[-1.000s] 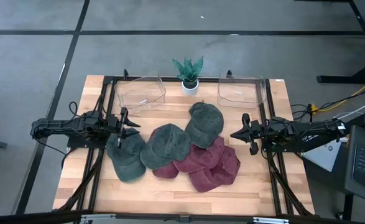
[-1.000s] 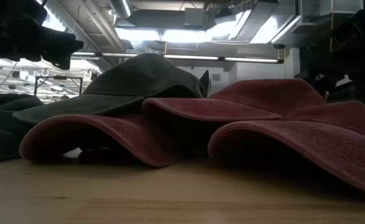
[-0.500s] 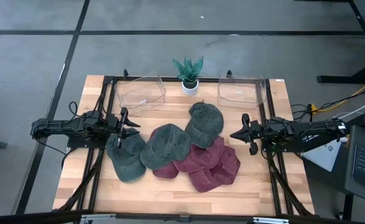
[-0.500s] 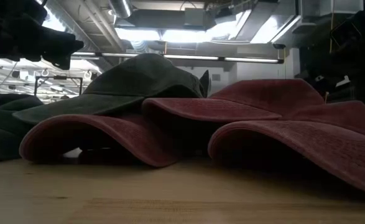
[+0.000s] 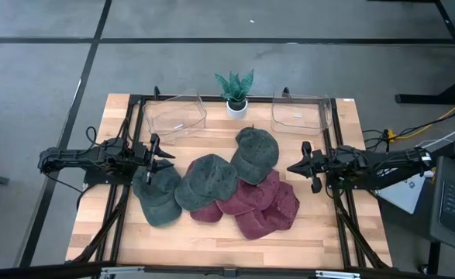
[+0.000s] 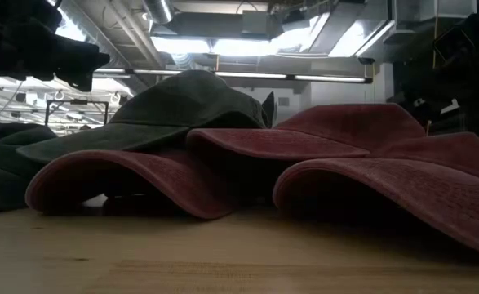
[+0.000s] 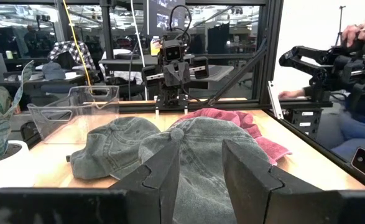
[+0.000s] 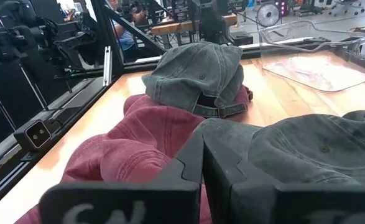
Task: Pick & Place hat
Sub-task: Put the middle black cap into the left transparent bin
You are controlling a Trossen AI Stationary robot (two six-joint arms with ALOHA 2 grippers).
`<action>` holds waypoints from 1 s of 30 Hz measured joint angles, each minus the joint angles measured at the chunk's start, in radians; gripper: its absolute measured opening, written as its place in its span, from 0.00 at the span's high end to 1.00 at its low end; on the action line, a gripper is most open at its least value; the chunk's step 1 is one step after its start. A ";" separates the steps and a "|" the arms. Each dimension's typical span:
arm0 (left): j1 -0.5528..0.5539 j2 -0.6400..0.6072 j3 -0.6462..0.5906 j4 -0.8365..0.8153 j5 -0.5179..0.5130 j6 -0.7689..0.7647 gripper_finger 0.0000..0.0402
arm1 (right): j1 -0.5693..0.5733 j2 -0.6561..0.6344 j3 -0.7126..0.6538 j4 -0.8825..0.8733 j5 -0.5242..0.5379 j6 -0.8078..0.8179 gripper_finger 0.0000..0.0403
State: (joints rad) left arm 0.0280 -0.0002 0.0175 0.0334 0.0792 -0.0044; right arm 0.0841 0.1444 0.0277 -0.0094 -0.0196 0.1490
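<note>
Wooden table [image 5: 211, 232], with a potted plant [image 5: 235, 91] at the middle of its far edge taken as landmark. Two clear plastic bins flank the plant: one bin [image 5: 174, 116] to its left, another [image 5: 298, 112] to its right. Hats lie heaped in front of the plant, toward the near side of the table. Three grey-green: one hat [image 5: 254, 153] closest to the plant, a second [image 5: 205, 180] in front of it and slightly left, a third [image 5: 157, 195] farthest left, its edge touching the second. Three dark red hats [image 5: 262, 205] lie overlapped at the near side of the heap, partly tucked beneath the grey-green ones; in the low view their brims [image 6: 125, 175] rest on the tabletop with a grey-green crown [image 6: 186, 98] rising behind. Left gripper [image 5: 159, 159] hangs left of the plant and nearer the front, just at the far edge of the leftmost grey-green hat, fingers [image 7: 163, 171] parted with a gap between, nothing in them. Right gripper [image 5: 293, 167] waits right of the heap, fingers [image 8: 194, 155] pressed together, empty.
</note>
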 joint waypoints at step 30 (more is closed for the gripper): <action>0.000 0.000 0.000 0.000 0.000 0.000 0.71 | 0.250 0.923 0.736 -0.443 0.071 0.000 0.98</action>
State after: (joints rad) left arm 0.0280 -0.0002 0.0175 0.0334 0.0792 -0.0044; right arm 0.3339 1.0673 0.7632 -0.4526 0.0510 0.1492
